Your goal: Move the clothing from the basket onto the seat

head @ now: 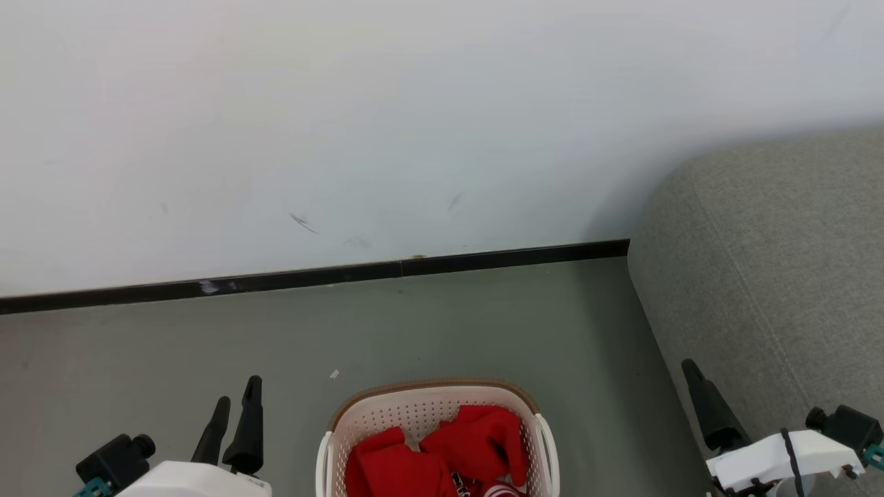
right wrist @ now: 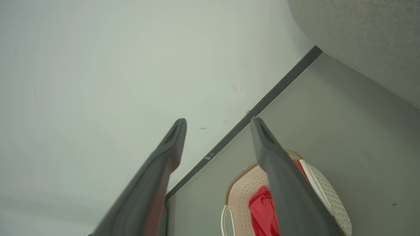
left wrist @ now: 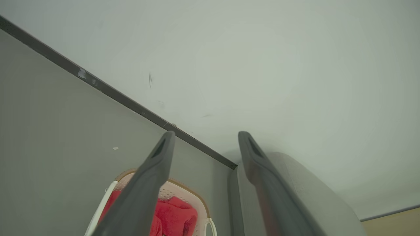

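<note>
The left claw (left wrist: 206, 135) hangs above the floor (head: 173, 345) at lower left. Its two fingers are spread wide with nothing between them, and it is parked beside the basket rather than over it, which I read as a ready pose before a first reach.

In the middle, close to the robot, the basket (head: 431, 384) stands on the floor, well short of the wall (head: 414, 103). The clothing (head: 476, 435) lies crumpled inside it, red folds heaped against the perforated side. None shows on the visible part of the seat, so the task looks unstarted.

Further right, the right claw (right wrist: 219, 120) is likewise spread and empty, held just in front of the seat's side. The seat (head: 773, 262) rises at far right, its rounded end near the basket but not touching it — a short carry.

The basket sits between the two arms, so either could dip in. The right one seems handier, being on the seat's side. Soft cloth will likely sag and trail — a lift well clear of the rim seems wise.
</note>
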